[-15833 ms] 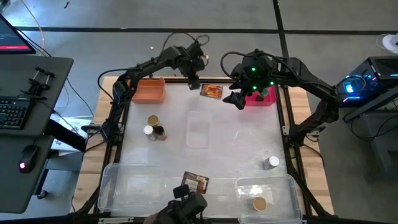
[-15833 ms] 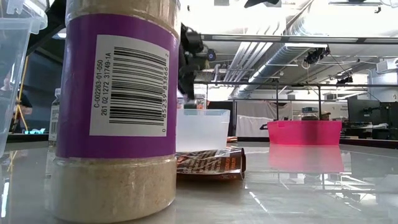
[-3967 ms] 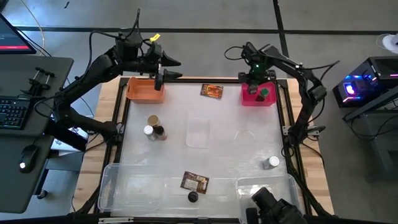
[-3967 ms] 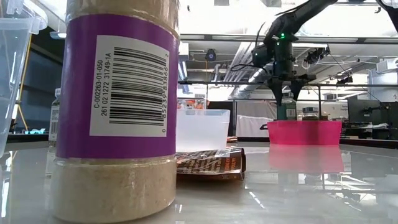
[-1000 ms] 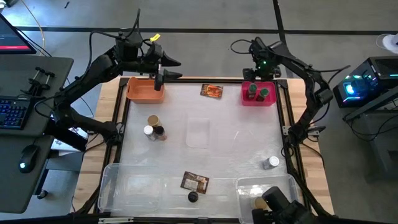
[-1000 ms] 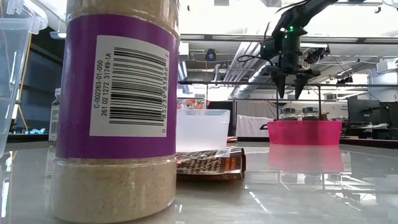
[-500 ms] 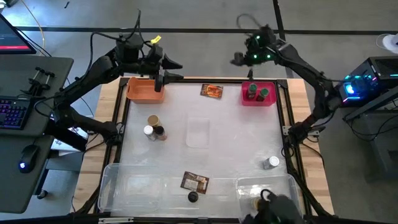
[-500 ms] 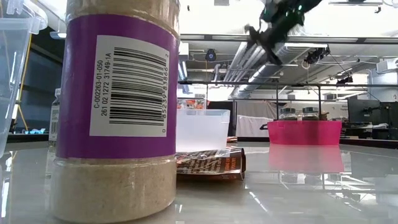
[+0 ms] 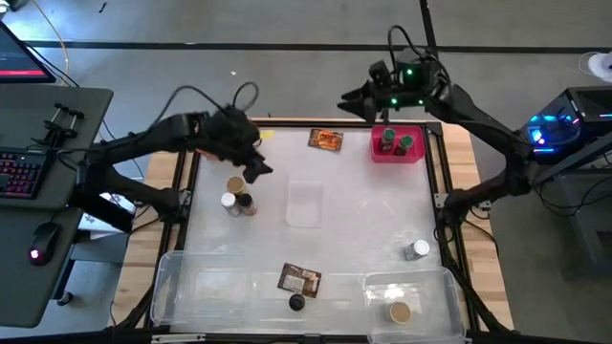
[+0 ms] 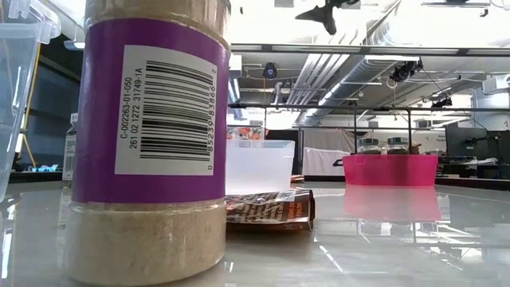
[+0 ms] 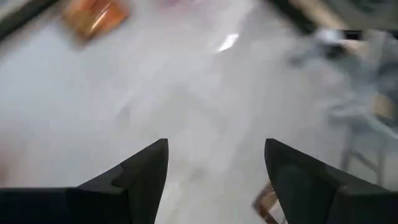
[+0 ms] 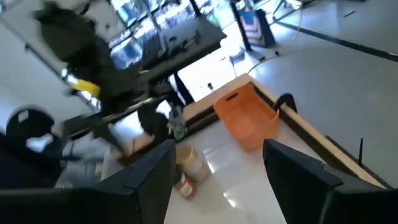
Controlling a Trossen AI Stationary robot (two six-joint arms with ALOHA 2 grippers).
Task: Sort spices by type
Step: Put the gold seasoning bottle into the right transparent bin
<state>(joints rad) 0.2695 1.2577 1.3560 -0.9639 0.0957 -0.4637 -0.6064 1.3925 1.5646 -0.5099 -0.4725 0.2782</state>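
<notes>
Glossy white table (image 9: 354,229); blurred, perhaps workshop, room with ceiling ducts (image 10: 351,68).

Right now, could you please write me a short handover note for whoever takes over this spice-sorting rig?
Left gripper: open, empty, above the three jars at the table's left.
Right gripper: open, empty, raised beyond the table's far edge beside the pink bin.
Done: two jars stand in the pink bin.
Left: the three jars at left, a grey-lidded jar at right, a tan-lidded jar in the near clear tray, a black-lidded jar, two packets. The orange bin is hidden under the left arm.
</notes>
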